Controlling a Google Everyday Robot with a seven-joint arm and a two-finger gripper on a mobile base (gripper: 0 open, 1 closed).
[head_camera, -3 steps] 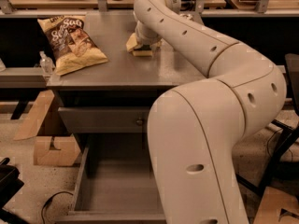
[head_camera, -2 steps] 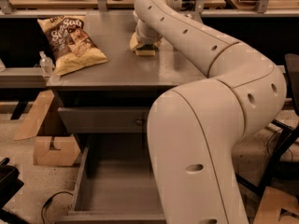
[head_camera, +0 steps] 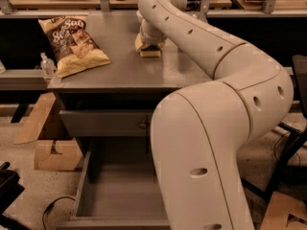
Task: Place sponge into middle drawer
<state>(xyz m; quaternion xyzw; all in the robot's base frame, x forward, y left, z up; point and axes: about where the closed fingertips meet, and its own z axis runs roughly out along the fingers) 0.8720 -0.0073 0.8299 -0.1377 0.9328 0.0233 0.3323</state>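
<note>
The sponge (head_camera: pixel 149 51), pale yellow with a darker top, lies on the grey counter top (head_camera: pixel 120 66) near its back middle. My gripper (head_camera: pixel 150 43) is down on the sponge from above, and the white wrist covers most of it. The middle drawer (head_camera: pixel 115 195) is pulled out below the counter, a deep grey box with a bare floor. My large white arm (head_camera: pixel 216 119) reaches from the lower right over the counter and hides the drawer's right side.
A bag of chips (head_camera: pixel 74 44) lies on the counter's left part. A closed grey drawer front with a small round knob (head_camera: pixel 142 125) sits above the open drawer. A small bottle (head_camera: pixel 46 65) stands left of the counter. Cardboard pieces (head_camera: pixel 53 152) lie on the floor at left.
The gripper's end has shifted very slightly over the sponge. The sponge, the bag and the drawer stay where they were.
</note>
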